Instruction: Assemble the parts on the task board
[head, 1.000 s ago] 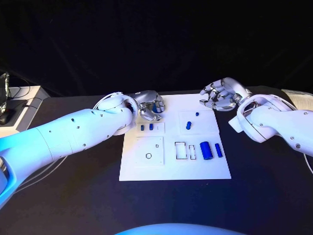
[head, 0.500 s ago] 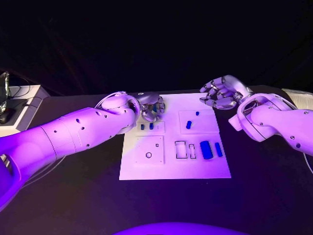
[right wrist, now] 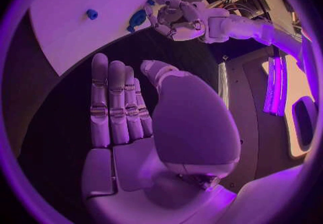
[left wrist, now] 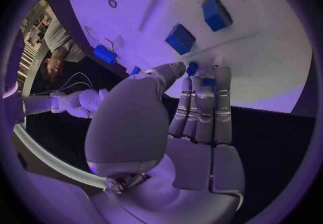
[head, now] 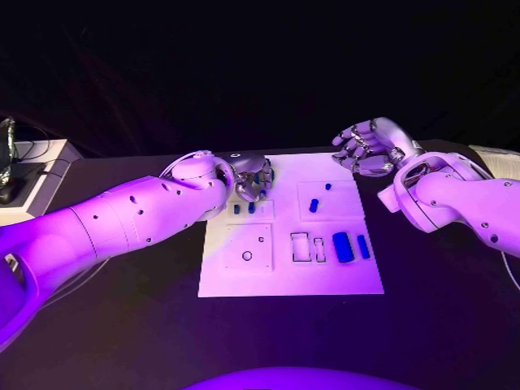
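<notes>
table: black table (head: 119, 325), the white task board (head: 289, 280) at its middle.
left hand (head: 251, 175): at the board's far left corner, reaching for a small blue part (left wrist: 192, 67) at its fingertips (mostly hidden).
board parts: two blue cylinders (head: 349, 247), long axes running near-to-far, near the right edge.
right hand (head: 369, 150): spread and holding nothing, beyond the far right corner.

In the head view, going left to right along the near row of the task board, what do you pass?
Small ring-shaped mark → tall rectangular outline → narrower rectangular outline → thick blue cylinder → thin blue cylinder.
</notes>
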